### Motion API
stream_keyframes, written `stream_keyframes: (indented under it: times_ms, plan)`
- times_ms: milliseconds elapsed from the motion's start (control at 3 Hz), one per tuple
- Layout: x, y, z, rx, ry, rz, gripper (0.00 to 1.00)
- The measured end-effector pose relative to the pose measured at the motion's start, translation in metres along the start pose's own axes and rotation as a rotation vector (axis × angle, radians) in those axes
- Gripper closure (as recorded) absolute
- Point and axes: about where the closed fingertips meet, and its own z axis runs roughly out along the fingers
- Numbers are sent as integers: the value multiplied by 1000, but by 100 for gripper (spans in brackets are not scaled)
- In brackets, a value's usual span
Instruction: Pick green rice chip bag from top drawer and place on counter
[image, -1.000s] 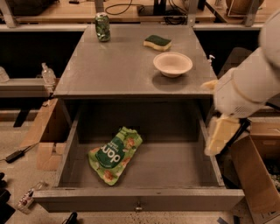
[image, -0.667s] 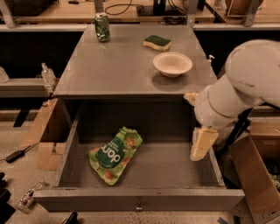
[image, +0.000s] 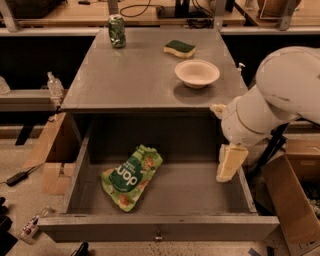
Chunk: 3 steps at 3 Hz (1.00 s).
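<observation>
Crinkly green rice chip bag (image: 132, 176) in top drawer (image: 200, 227), pincer (image: 230, 163) at right.

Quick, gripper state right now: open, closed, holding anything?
The gripper: open; it is at the right side of the top drawer, holding nothing, apart from the green rice chip bag lying in it.

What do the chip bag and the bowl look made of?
The chip bag looks like thin plastic film: glossy, creased. The bowl may be paper pulp or plastic: matte cream. The gripper hangs at the right side of the drawer.
</observation>
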Motion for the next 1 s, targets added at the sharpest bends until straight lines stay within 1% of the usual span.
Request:
stream_keyframes:
  times_ms: [333, 667, 1000]
  plan:
    - [-34, 5, 33, 20, 46, -95, 0]
    - [-71, 15, 106, 36, 44, -223, 0]
    - [-89, 12, 151, 64, 53, -309, 0]
